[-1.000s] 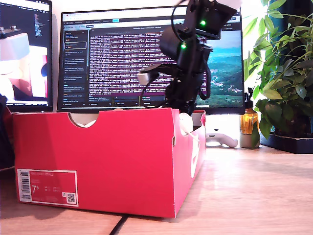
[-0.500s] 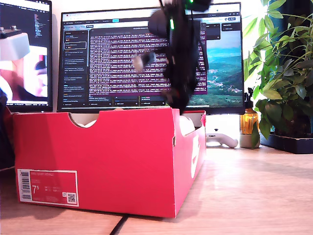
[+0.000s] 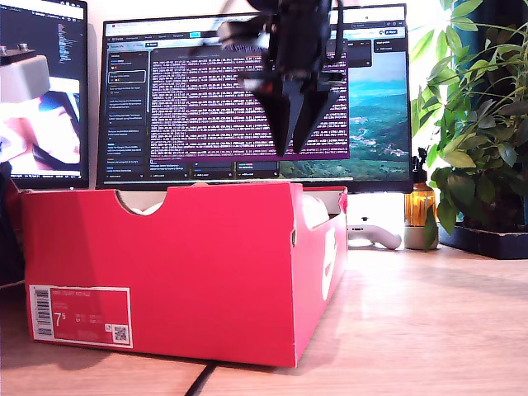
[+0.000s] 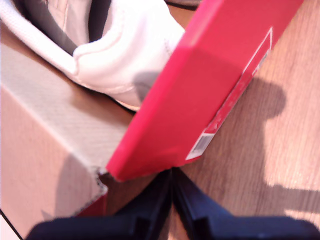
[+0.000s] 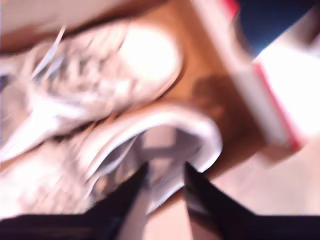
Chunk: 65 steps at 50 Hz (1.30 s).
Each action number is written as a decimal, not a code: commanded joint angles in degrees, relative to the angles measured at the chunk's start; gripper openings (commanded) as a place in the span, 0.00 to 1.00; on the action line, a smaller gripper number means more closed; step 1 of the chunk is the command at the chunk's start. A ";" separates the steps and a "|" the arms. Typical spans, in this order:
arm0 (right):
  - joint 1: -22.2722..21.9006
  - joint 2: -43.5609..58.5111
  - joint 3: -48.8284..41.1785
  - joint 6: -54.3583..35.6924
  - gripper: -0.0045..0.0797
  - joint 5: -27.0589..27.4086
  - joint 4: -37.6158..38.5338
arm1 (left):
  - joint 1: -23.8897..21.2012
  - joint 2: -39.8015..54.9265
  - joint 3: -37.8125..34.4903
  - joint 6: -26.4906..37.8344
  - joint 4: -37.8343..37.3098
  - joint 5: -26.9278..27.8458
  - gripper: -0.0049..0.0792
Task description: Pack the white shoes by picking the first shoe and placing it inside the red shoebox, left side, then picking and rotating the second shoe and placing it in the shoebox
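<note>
Shoes [image 5: 100, 115], seemingly boxed, overhead only.

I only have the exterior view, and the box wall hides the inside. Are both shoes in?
Observer: Yes. The second wrist view shows both white shoes side by side inside the red shoebox.
Operator: Facing the same way?
Observer: No, one's toe lies beside the other's heel opening.
Operator: What are the grippers doing?
Observer: My second gripper hangs open and empty over the shoes; my first gripper is shut, outside the box by its labelled end.
</note>
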 commanded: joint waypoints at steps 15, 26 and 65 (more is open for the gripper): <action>-1.88 -3.85 0.20 12.90 0.04 1.62 -2.25 | -0.22 0.20 0.59 -2.01 -0.20 -0.04 0.04; -5.20 -9.18 0.20 13.77 0.04 7.93 -1.38 | -0.20 -3.41 0.63 -8.26 -3.08 -0.72 0.04; -16.50 -18.93 -7.06 14.67 0.04 12.61 -1.66 | 1.60 -24.50 1.49 -28.76 -6.95 -2.10 0.04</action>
